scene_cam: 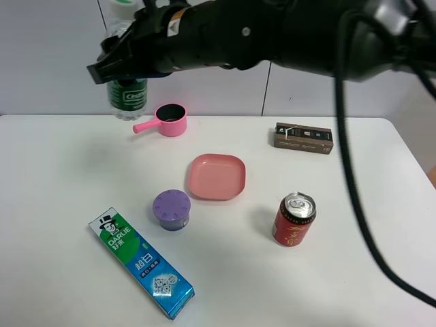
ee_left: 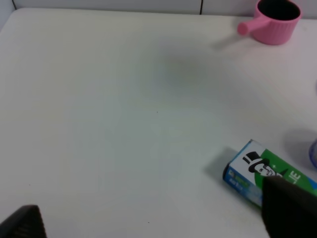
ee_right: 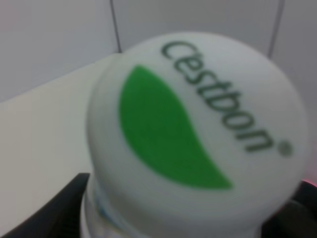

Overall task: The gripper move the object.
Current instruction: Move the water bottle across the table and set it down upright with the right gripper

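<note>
My right hand (scene_cam: 127, 67) is clamped on the water bottle (scene_cam: 128, 97), gripping it above the green label, with the cap filling my wrist view. The bottle is upright in the air to the left of the pink cup (scene_cam: 171, 120), on its handle side. Its base is clear of the bench (scene_cam: 61, 177), as a faint shadow there suggests. Gripped this high, the body could swing, so I should travel slowly and level. The thin plastic may flex, so I want firm but not crushing pressure. I should steer wide of the cup's handle and let go only once the base sits flat.
</note>
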Motion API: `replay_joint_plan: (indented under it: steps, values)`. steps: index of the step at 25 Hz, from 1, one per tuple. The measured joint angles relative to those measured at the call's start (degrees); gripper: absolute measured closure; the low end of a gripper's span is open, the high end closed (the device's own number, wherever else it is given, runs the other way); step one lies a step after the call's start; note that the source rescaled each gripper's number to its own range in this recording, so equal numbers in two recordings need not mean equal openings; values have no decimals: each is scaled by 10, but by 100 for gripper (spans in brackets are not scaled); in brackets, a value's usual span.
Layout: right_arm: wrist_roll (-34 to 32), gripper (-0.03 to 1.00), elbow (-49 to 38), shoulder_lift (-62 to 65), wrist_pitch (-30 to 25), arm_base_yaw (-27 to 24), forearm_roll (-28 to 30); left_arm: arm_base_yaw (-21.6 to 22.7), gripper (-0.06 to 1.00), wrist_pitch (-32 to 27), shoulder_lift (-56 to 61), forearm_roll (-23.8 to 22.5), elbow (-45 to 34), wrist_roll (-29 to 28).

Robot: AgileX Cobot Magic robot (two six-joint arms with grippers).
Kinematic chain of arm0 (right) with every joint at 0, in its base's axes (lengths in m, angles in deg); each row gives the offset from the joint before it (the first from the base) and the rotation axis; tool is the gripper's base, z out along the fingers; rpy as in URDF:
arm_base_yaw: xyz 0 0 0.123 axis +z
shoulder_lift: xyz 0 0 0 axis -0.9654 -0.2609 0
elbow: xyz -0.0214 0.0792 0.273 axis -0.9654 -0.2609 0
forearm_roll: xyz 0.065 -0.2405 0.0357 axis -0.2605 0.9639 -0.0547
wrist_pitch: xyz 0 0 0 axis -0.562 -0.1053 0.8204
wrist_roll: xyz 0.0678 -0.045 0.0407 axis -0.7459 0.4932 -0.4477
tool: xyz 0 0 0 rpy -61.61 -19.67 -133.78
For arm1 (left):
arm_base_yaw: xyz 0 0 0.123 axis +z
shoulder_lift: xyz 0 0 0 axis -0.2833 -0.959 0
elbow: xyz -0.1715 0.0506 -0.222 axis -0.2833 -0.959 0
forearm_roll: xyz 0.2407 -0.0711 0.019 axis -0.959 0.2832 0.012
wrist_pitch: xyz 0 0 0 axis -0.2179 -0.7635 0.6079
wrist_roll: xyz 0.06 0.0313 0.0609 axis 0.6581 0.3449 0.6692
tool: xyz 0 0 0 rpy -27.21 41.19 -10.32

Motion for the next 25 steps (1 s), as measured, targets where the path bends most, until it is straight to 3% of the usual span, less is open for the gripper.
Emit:
replay_joint_plan:
  steps: [5, 11, 19, 25]
  values:
    - [0, 97, 65, -76, -6, 24, 14, 0, -6, 0, 0, 0, 0, 0]
    - [1, 97, 87, -133, -64, 25, 27, 0, -6, 0, 0, 0, 0, 0]
    - [1, 97, 91, -190, -9, 25, 43, 0, -6, 0, 0, 0, 0, 0]
    - [1, 97, 96, -223, 3, 18, 50, 0, -6, 0, 0, 0, 0, 0]
